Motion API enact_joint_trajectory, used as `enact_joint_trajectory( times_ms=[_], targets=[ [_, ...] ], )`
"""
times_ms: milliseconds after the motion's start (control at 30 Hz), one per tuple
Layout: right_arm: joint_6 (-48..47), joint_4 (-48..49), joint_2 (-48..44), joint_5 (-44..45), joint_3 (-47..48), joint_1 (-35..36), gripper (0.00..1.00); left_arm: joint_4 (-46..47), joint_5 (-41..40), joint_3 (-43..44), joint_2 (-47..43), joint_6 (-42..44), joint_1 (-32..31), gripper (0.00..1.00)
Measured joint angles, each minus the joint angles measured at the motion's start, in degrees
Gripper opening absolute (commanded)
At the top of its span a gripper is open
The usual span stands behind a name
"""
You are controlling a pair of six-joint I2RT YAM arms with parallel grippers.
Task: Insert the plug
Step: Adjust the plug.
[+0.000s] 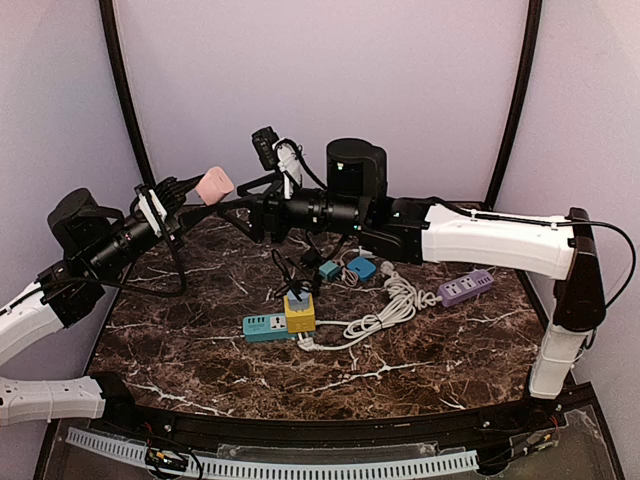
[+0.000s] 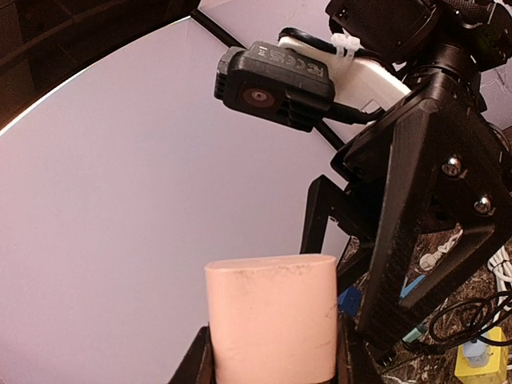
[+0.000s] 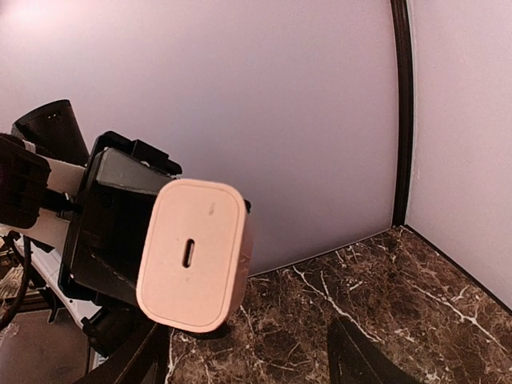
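The left end effector (image 1: pixel 197 196) is clamped on the plug (image 1: pixel 214 184), a pale pink charger block raised well above the bench (image 1: pixel 200 370) at its back left. It looks light, rigid and smooth-shelled, so probably slippery; its flat side faces suit a grip best. Just right of it, the right end effector (image 3: pixel 252 356) is closing in on it, holding nothing. The teal power strip (image 1: pixel 262 326) lies below.
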Motion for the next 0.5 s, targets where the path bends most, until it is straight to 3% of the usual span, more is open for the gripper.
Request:
enact_joint_trajectory(
  times_ms=[200, 500],
  targets=[
    [-0.31, -0.24, 1.44, -0.5, 1.81, 0.37, 0.49, -0.09, -0.98, -1.73, -1.27, -0.44, 0.13, 0.01],
    [-0.96, -0.5, 2.25, -0.98, 3.8, 0.72, 0.43, 0.07, -0.79, -2.91, -1.57, -0.79, 0.24, 0.01]
  ],
)
